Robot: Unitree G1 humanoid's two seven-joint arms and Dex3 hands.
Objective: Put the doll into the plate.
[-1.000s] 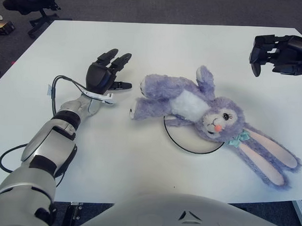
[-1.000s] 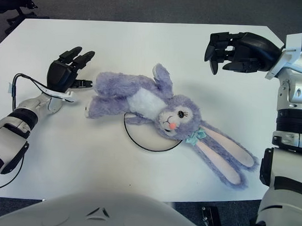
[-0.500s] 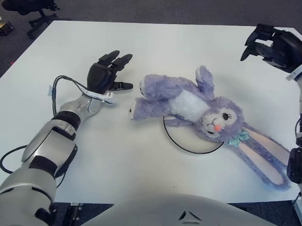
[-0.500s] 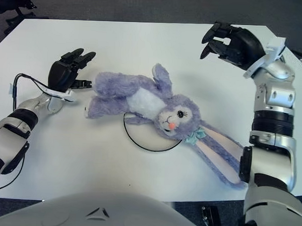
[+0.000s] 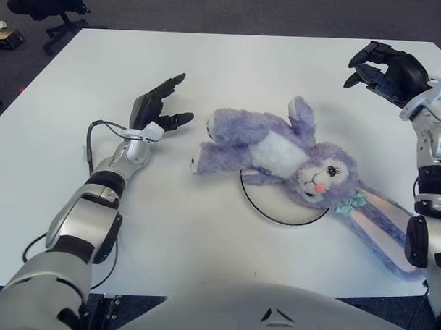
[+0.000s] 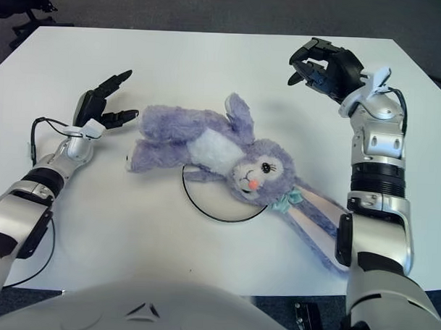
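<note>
The purple plush bunny is lying across the white plate mid-surface while the empty left robot hand and right robot hand are hovering, the left splayed and the right with curled fingers, so centering it probably means scooping both ends.

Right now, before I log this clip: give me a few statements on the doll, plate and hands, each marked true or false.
1. The doll lies across the plate. True.
2. The left hand grips the doll's foot. False: its fingers are spread, beside the doll, apart from it.
3. The right hand holds nothing. True.
4. The doll's ears point toward the left hand. False: they trail toward the robot's right.
</note>
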